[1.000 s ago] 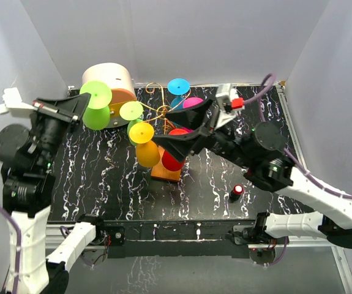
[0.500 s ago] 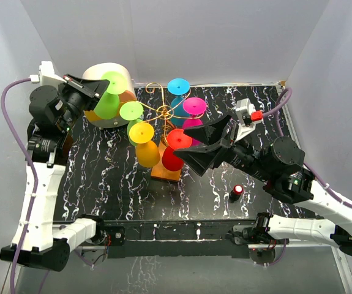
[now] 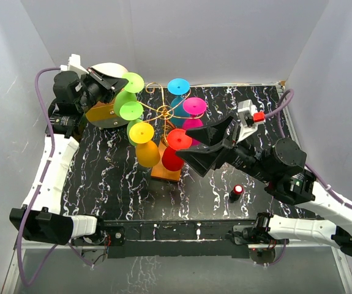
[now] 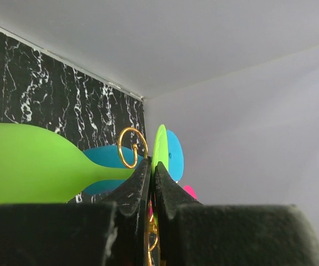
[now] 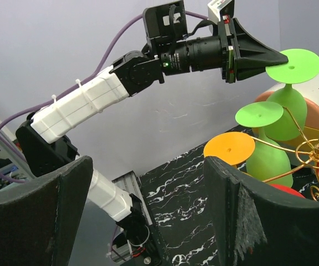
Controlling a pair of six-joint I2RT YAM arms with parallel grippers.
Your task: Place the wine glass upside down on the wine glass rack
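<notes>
Green wine glass (image 3: 133, 82) hangs inverted just beside rack (image 3: 162, 112), far-left side; left hand (image 3: 118, 82) pinched tight on its foot rim. Probably light, stiff, slick: a rim hold may pivot. Also: right hand (image 3: 201, 147) gaping, empty.

Black tabletop (image 3: 102, 177), veined white like marble. Carries the wine glass rack (image 3: 166, 173) near the middle, standing on its flat orange base. Holds a cream-and-orange drum-shaped box (image 3: 100, 115) at the back left, and a small black cylinder (image 3: 236, 193) with a red top toward the near right, well apart from both.
</notes>
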